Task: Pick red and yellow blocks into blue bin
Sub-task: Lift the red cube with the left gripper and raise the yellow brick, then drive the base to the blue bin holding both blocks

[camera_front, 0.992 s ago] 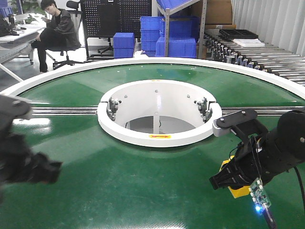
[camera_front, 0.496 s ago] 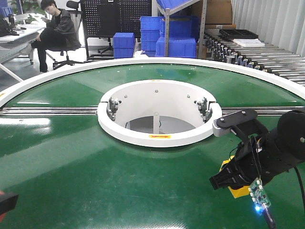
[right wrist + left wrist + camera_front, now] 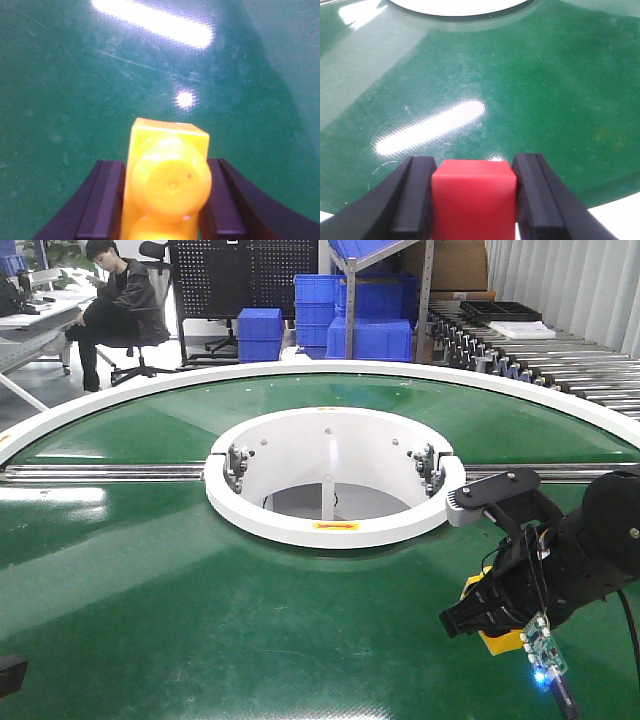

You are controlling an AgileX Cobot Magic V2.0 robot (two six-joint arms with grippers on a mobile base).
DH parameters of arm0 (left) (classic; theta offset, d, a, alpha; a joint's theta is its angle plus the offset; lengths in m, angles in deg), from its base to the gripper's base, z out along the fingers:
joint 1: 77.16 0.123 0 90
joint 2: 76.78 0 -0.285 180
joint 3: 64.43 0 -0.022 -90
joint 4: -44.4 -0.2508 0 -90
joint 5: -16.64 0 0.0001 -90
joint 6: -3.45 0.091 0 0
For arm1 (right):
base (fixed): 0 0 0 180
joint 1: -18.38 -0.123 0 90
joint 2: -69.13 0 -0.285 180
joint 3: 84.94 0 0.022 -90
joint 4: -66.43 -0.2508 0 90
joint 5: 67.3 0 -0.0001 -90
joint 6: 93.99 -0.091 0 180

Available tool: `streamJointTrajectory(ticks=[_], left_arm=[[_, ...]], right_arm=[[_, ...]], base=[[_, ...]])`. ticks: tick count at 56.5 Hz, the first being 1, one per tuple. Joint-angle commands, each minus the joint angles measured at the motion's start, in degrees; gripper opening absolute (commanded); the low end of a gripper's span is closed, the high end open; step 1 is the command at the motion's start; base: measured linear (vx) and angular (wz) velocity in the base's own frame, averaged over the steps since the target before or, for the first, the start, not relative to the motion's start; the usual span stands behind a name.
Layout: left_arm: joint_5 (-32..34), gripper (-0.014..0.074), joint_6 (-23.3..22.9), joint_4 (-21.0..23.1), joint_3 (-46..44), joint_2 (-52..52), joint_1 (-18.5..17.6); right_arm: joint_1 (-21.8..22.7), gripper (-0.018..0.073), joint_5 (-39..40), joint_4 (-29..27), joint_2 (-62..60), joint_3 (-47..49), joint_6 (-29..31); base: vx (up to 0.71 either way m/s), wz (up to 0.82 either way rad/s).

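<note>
Red cube (image 3: 472,200) sits squarely between the black fingers of the left claw (image 3: 473,167), both pads pressed against its sides, over the glossy green table (image 3: 520,75) near its edge. The right claw (image 3: 164,170) likewise clamps the yellow brick (image 3: 167,185), a round stud facing the wrist camera. Only the front view shows that arm well above the table's right side, with yellow peeking out beneath it. Beyond are the white ring (image 3: 330,530), stacked blue crates (image 3: 320,300) and a seated person (image 3: 115,300).
</note>
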Motion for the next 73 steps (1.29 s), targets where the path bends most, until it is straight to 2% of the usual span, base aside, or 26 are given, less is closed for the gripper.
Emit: streamJointTrajectory(ticks=[1,43,73], left_arm=[[4.14,0.0253,-0.01,0.85,-1.42,0.41,-0.56],[4.14,0.0253,-0.01,0.85,-1.42,0.41,-0.56],[4.14,0.0252,-0.01,0.85,-1.42,0.49,-0.56]], right_arm=[[0.23,0.0272,2.60,0.51,-2.40,1.56,0.40],[0.23,0.0272,2.60,0.51,-2.40,1.56,0.40],[0.23,0.0272,2.60,0.53,-2.40,1.56,0.40]], base=[[0.00,0.00],[-0.02,0.07],[-0.09,0.52]])
